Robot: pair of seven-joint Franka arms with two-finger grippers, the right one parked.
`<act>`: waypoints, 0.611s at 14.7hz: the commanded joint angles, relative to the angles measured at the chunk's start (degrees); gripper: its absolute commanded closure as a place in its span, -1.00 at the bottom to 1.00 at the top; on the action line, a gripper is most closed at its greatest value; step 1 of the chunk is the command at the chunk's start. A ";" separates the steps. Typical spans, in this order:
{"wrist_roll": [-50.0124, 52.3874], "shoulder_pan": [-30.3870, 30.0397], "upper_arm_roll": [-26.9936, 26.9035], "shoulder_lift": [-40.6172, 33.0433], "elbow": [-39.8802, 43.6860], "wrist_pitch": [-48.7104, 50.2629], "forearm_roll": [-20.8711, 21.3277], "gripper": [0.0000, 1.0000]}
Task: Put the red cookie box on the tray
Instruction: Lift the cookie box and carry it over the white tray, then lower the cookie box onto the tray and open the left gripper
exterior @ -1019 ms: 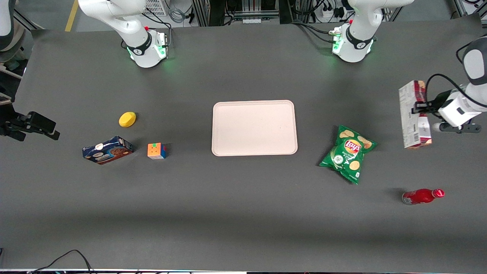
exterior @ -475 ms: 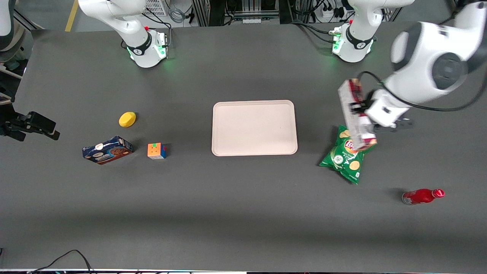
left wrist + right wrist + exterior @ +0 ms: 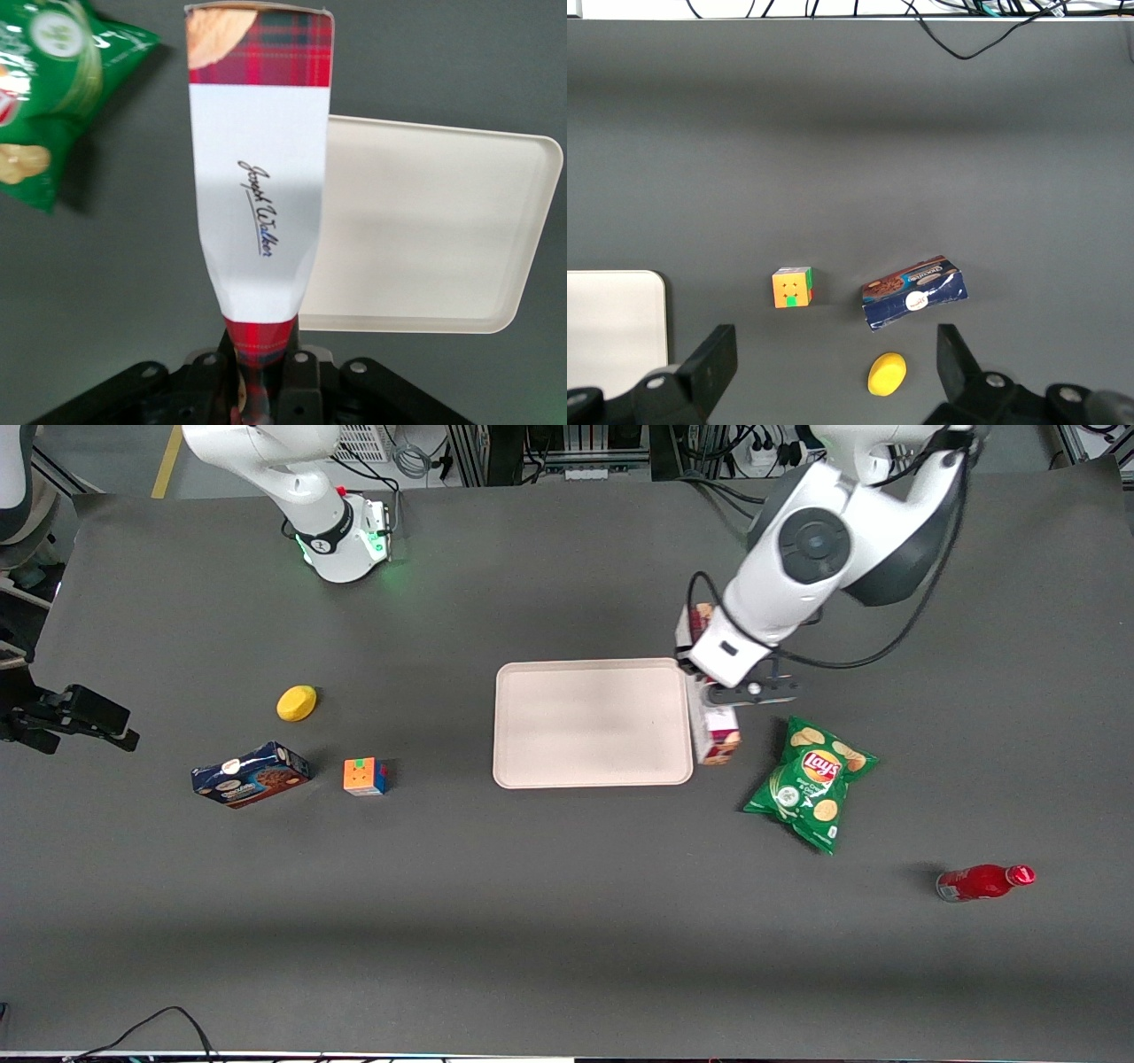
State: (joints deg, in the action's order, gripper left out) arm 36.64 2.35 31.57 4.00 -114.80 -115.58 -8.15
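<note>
My left arm's gripper (image 3: 710,689) is shut on the red cookie box (image 3: 716,737), a long slim plaid box with a white label patch. The box hangs in the air just beside the short edge of the tray (image 3: 592,722) that faces the working arm's end, between the tray and the chips bag. In the left wrist view the box (image 3: 261,177) runs straight out from the gripper (image 3: 260,391), its plaid end pinched between the fingers. There it overlaps the rim of the pale tray (image 3: 425,221), which holds nothing.
A green Lay's chips bag (image 3: 811,781) lies close beside the held box. A red bottle (image 3: 983,881) lies nearer the front camera toward the working arm's end. A dark blue cookie box (image 3: 251,774), a colour cube (image 3: 365,776) and a yellow object (image 3: 296,702) sit toward the parked arm's end.
The gripper has carried the red cookie box from the working arm's end of the table, over the chips bag, to the tray's edge. Nothing else has moved.
</note>
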 commanded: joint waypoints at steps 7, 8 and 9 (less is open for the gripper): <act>4.04 2.74 1.47 9.00 -11.32 -22.04 4.55 0.59; 5.53 3.19 1.82 9.88 -11.33 -23.01 4.55 0.60; 6.59 3.62 2.00 10.50 -11.67 -24.07 4.55 0.60</act>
State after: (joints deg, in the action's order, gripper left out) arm 38.34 4.08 32.99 13.55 -125.74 -136.75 -4.63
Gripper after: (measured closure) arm 0.793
